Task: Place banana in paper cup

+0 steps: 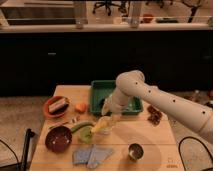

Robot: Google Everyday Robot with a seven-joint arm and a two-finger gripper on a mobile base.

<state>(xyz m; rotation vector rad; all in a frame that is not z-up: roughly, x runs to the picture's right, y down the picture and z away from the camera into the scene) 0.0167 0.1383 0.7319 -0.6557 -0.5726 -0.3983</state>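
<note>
Table took up the lower middle of what we saw, a light wooden top carrying everything else. Our arm reached in from the right side and bent down over the middle of it. Behind the arm lay the green tray, well back from the working area. At the front left sat the dark red bowl, and farther back on that side an orange dish holding something brown, with a small orange fruit beside it. A blue-grey cloth lay near the front edge, the dark metal cup to its right, and a long green vegetable rested next to the bowl.

The gripper hung low at the table's centre, pointing down. Just under it the banana showed as a pale yellow shape tilted downward. Whether the gripper was clamped on the banana we could not tell. The paper cup appeared to sit right beneath, largely hidden by the fruit, so we could not say if the banana was already inside it.
</note>
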